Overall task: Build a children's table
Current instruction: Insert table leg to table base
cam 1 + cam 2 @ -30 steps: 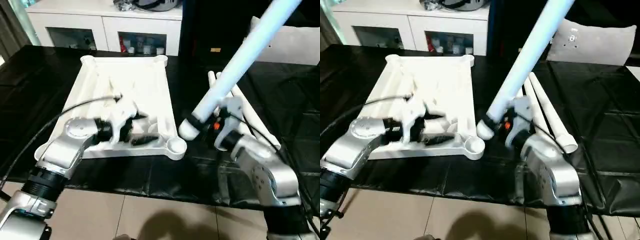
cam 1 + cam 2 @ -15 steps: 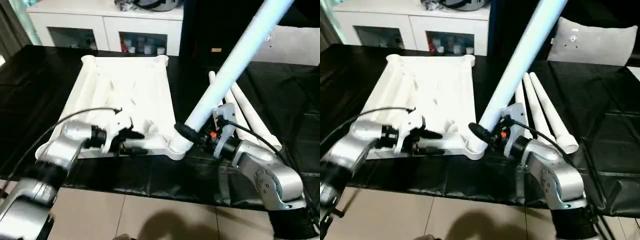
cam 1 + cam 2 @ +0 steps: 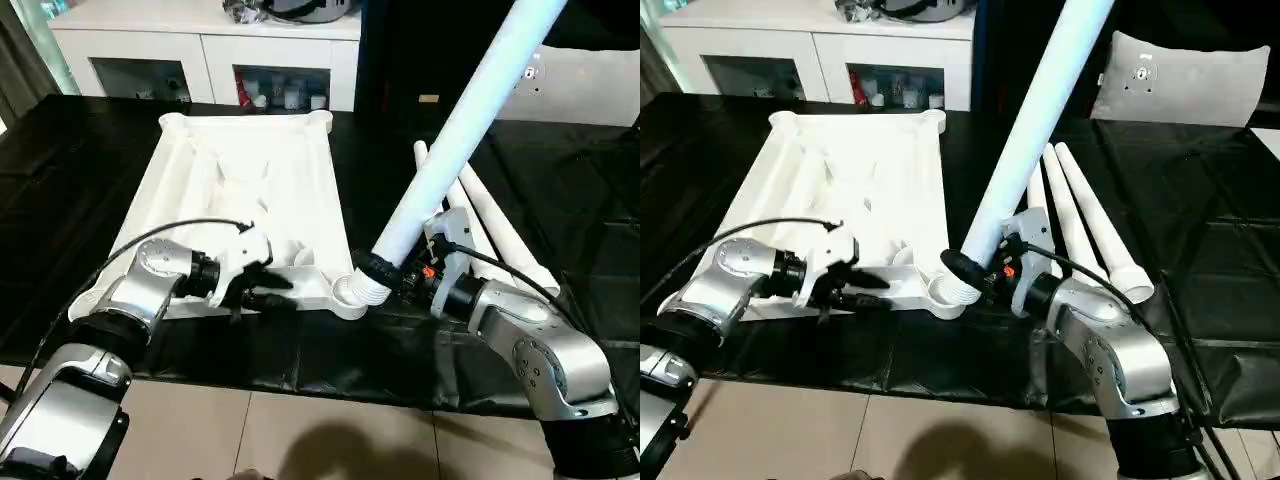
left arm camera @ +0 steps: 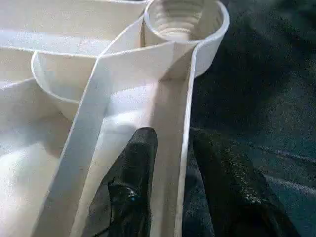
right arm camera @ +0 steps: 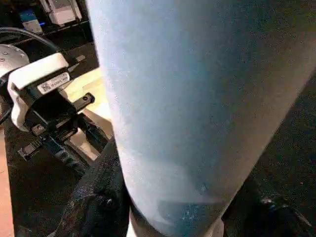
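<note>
While your right gripper point(image 3: 385, 272) clamps the long white tapered plastic leg point(image 3: 455, 135) near its base, tilted, its threaded end sits at the round corner socket point(image 3: 351, 291) of the upturned white ribbed square tabletop point(image 3: 250, 190). Your left gripper point(image 4: 170, 163) pinches that tabletop's near rim wall between its fingers point(image 4: 133, 182).

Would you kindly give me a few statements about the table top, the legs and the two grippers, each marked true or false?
1. The right gripper holds a leg with its lower end at the table top's near corner socket. True.
2. The left gripper hangs free above the table top. False: its fingers straddle the top's near edge wall.
3. Three more legs lie on the black surface. True.
4. The table top lies smooth side up. False: its ribbed underside faces up.
</note>
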{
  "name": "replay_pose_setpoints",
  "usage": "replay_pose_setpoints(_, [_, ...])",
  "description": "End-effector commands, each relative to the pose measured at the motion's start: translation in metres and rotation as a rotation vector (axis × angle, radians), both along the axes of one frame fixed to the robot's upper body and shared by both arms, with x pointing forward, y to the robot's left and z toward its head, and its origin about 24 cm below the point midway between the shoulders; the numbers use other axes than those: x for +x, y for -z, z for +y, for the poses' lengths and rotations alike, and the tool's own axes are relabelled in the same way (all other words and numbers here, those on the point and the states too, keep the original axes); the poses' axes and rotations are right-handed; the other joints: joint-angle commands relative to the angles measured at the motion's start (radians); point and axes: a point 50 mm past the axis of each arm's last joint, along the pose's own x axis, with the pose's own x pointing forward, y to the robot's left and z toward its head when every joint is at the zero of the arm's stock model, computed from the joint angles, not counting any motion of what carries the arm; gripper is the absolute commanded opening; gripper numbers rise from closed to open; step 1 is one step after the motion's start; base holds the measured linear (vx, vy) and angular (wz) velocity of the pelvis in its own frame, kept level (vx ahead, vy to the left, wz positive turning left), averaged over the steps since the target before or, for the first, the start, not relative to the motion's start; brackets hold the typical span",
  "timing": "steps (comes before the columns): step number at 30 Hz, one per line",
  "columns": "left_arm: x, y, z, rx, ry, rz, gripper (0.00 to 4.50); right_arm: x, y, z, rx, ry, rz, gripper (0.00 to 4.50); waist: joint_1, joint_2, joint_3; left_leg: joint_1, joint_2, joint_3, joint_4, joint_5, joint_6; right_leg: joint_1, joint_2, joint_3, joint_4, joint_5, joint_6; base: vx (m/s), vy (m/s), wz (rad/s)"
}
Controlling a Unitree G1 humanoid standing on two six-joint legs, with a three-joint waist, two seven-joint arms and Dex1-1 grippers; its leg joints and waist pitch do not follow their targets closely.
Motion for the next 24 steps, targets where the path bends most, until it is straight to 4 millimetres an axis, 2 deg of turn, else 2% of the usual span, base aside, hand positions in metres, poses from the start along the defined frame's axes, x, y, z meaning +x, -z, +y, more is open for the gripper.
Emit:
replay_pose_setpoints(1, [0.003,-0.002,-0.001,0.032,0.013,-0.023,1.22,0.001,-0.009,0.002,-0.017,-0.005,-0.040,1.91,0.002,0.013,-0.076,0.026,0.052,-0.019,-0.066,-0.162,-0.022,0.048,-0.090,0.039,-0.063,0.040,-0.267,0.000,0.000,0.00])
replay_pose_setpoints(5, [0.003,0.000,-0.003,0.034,0.018,-0.029,0.84,0.002,-0.009,0.004,-0.018,-0.013,-0.040,1.91,0.003,0.013,-0.075,0.026,0.052,-0.019,-0.067,-0.171,-0.024,0.048,-0.091,0.039,-0.065,0.026,-0.268,0.000,0.000,0.00])
replay_pose_setpoints(8, [0.004,0.001,-0.006,0.014,0.024,-0.027,0.79,0.003,-0.008,0.006,-0.025,-0.026,-0.038,1.91,0.003,0.012,-0.075,0.027,0.052,-0.018,-0.067,-0.171,-0.025,0.048,-0.092,0.039,-0.065,0.023,-0.271,0.000,0.000,0.00])
replay_pose_setpoints(10, [0.003,0.002,-0.008,0.004,0.033,-0.025,0.43,0.002,-0.008,0.006,-0.034,-0.038,-0.033,1.91,0.004,0.012,-0.076,0.027,0.053,-0.018,-0.066,-0.165,-0.023,0.048,-0.091,0.040,-0.064,0.032,-0.271,0.000,0.000,0.00])
replay_pose_setpoints(12, [0.003,0.002,-0.009,-0.006,0.035,-0.026,0.44,0.002,-0.007,0.006,-0.039,-0.041,-0.031,1.91,0.003,0.011,-0.076,0.026,0.052,-0.017,-0.066,-0.161,-0.020,0.048,-0.091,0.039,-0.063,0.040,-0.272,0.000,0.000,0.00])
replay_pose_setpoints(15, [0.002,0.003,-0.010,-0.008,0.041,-0.023,0.05,0.003,-0.008,0.006,-0.047,-0.046,-0.031,1.91,0.003,0.011,-0.077,0.025,0.052,-0.018,-0.065,-0.147,-0.012,0.049,-0.091,0.039,-0.062,0.062,-0.273,0.000,0.000,0.00])
replay_pose_setpoints(19, [0.000,0.006,-0.011,0.002,0.054,-0.022,0.01,0.004,-0.007,0.006,-0.061,-0.056,-0.029,1.91,0.002,0.008,-0.076,0.024,0.052,-0.017,-0.065,-0.151,-0.006,0.050,-0.092,0.039,-0.063,0.048,-0.273,0.000,0.000,0.00])
replay_pose_setpoints(20, [-0.001,0.006,-0.012,-0.008,0.057,-0.022,0.01,0.003,-0.007,0.006,-0.070,-0.063,-0.026,1.91,0.000,-0.001,-0.075,0.024,0.052,-0.016,-0.065,-0.152,-0.003,0.051,-0.092,0.040,-0.065,0.040,-0.272,0.000,0.000,0.00])
replay_pose_setpoints(21, [-0.002,0.007,-0.013,-0.016,0.064,-0.024,0.01,0.003,-0.006,0.006,-0.082,-0.077,-0.019,1.91,0.002,0.002,-0.076,0.024,0.052,-0.016,-0.065,-0.150,-0.002,0.051,-0.094,0.040,-0.064,0.032,-0.273,0.000,0.000,0.00])
replay_pose_setpoints(24, [-0.005,0.006,-0.015,-0.018,0.088,-0.036,0.00,0.005,-0.002,0.007,-0.104,-0.086,-0.010,1.91,0.002,0.001,-0.076,0.023,0.054,-0.016,-0.064,-0.135,0.006,0.048,-0.093,0.040,-0.064,0.023,-0.270,0.000,0.000,0.00])
